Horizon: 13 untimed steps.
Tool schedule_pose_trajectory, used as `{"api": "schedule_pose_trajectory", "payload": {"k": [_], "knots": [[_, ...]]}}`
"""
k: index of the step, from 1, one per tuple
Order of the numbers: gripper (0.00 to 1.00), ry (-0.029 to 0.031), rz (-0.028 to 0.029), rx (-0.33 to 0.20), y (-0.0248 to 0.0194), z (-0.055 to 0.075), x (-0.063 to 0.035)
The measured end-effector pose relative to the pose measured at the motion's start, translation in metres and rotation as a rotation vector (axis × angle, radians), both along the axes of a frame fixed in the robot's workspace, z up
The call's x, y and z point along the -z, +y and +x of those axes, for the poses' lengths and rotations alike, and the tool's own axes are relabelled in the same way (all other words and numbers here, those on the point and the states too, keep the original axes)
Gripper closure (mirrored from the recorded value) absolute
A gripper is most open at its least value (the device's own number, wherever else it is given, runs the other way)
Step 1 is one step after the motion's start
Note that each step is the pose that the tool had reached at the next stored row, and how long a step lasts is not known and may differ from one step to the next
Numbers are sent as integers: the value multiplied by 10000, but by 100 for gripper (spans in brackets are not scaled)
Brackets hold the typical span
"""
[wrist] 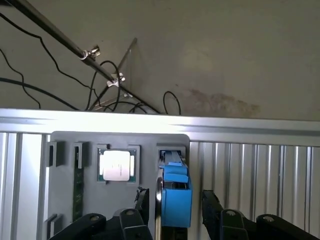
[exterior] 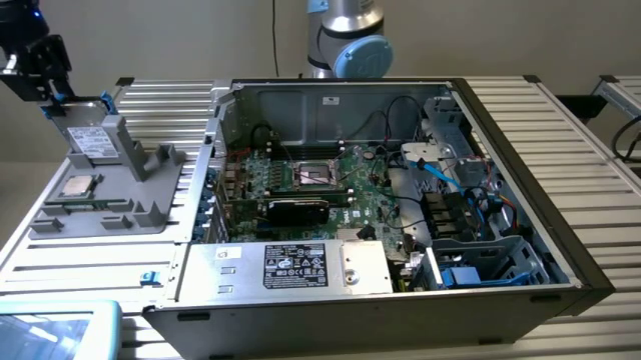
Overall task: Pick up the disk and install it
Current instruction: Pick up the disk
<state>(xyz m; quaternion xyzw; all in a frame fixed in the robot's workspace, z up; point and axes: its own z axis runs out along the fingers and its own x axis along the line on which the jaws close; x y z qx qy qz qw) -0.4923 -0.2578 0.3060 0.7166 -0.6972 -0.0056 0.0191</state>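
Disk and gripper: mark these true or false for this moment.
1. The disk stands on edge in the grey holder. True.
2. The gripper is shut on the disk. False: its jaws stand open, one on each side of the disk's blue frame.
3. A square chip lies in the same holder, beside the disk. True.
4. The disk is already inside the computer case. False: it is in the holder, outside the case.
5. The case is closed. False: it is open, with the circuit board showing.
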Motion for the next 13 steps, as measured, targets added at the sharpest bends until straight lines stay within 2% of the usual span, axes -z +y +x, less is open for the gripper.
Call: {"api": "schedule_pose_trajectory", "payload": {"k": [10,13], "knots": [[45,91,0,-37,-1,0,180],[45,96,1,-46,-1,0,192]]}}
